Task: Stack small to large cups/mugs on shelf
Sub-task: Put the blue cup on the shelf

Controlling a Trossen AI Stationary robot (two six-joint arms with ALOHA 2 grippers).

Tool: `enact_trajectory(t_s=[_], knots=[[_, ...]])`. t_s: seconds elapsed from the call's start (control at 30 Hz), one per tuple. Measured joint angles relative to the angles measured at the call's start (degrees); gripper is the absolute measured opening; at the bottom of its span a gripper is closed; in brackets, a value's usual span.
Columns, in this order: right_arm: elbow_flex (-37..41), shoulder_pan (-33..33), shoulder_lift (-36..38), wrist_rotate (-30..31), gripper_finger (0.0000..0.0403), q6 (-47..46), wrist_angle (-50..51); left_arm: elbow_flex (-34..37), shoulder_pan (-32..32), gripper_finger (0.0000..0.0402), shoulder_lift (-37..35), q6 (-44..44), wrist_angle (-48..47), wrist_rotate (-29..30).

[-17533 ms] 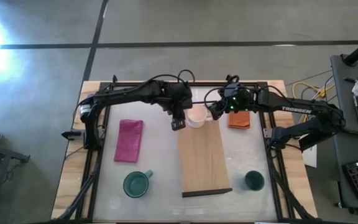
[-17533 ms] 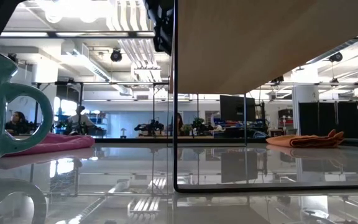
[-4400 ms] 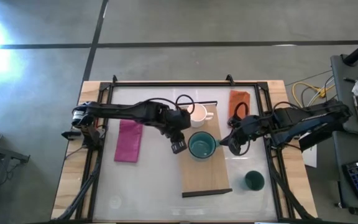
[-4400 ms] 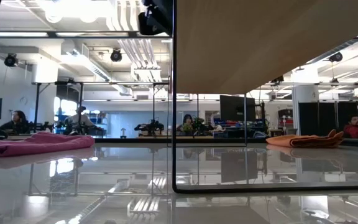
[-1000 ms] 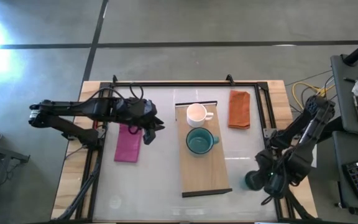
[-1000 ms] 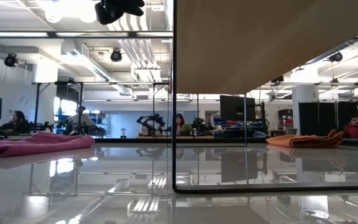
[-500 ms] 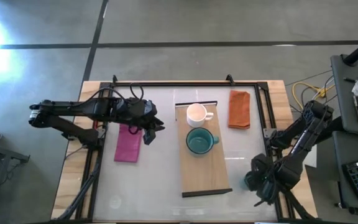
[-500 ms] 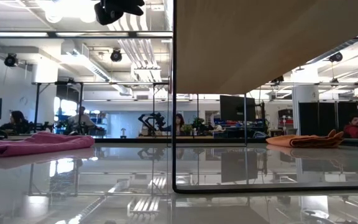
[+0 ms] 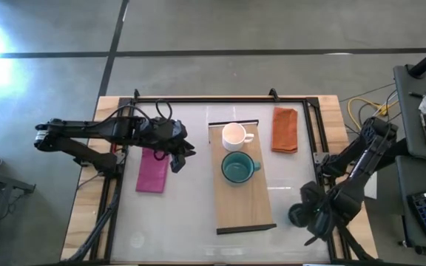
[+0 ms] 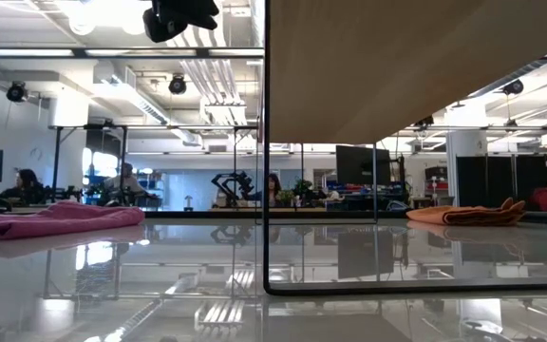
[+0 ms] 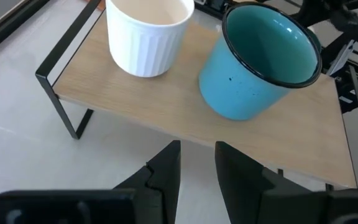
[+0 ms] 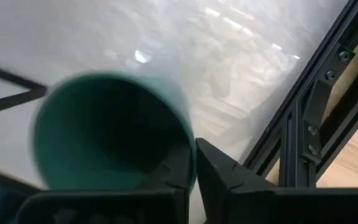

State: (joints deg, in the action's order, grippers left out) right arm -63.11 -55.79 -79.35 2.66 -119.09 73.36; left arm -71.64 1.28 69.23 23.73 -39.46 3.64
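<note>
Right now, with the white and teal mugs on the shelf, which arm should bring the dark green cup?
Right. Its pincer is on the dark green cup's rim; the left pincer hovers across the shelf, beside the magenta cloth.

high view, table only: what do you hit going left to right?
Magenta cloth → left gripper → shelf holding white mug and teal mug → orange cloth → right gripper at the dark green cup.

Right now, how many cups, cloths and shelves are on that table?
Cups: 3, a white mug, a teal mug and a dark green cup at the right gripper
Cloths: 2, magenta and orange
Shelves: 1, the wooden shelf
Total: 6
</note>
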Motion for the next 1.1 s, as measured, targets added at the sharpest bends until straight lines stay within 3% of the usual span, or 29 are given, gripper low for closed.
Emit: enact_trajectory(t_s=[0.17, 0.43, 0.67, 1.1], knots=[[-4.6, 0.3, 1.3, -0.1, 0.001, 1.2, 4.8, 0.0, 0.3, 0.0086, 0.4, 0.0, 0.0, 0.0], [-22.0, 1.7, -0.3, 2.5, 0.0009, 7.6, 17.0, 0.5, 1.3, 0.0086, 1.6, 0.0, 0.0, 0.0], [-33.3, 6.8, -4.4, 12.1, 0.0009, 16.5, 16.6, 1.0, 3.3, 0.0086, 1.9, 0.0, 0.0, 0.1], [-53.4, 18.5, -17.0, 13.9, 0.0009, 40.1, 16.6, 1.0, 8.0, 0.0086, 2.0, 1.5, 0.0, 0.7]])
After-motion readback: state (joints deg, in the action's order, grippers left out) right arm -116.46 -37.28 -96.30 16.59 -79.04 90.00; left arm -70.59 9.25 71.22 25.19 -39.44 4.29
